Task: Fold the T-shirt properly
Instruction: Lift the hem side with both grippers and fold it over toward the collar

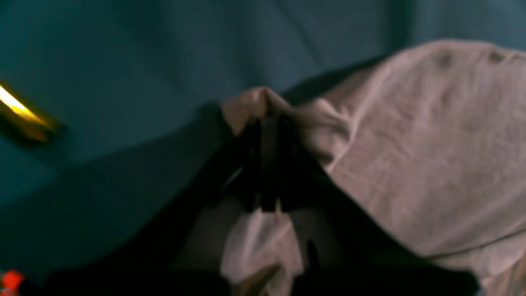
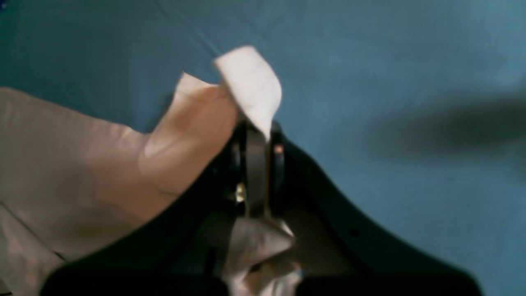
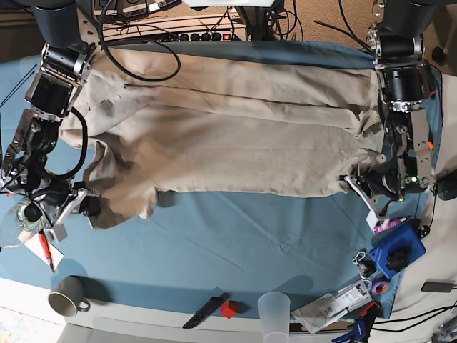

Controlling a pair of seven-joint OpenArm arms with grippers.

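While low, hands clamping T-shirt

You've got a blue tablecloth covering the work surface. Along your near edge, a grey mug sits at the left corner, then a black knife-shaped tool lying just beside a small red block, and a clear plastic cup right after that. Over at the right corner there's a blue object, with a roll of tape near it. A power strip runs along the far edge among cables.
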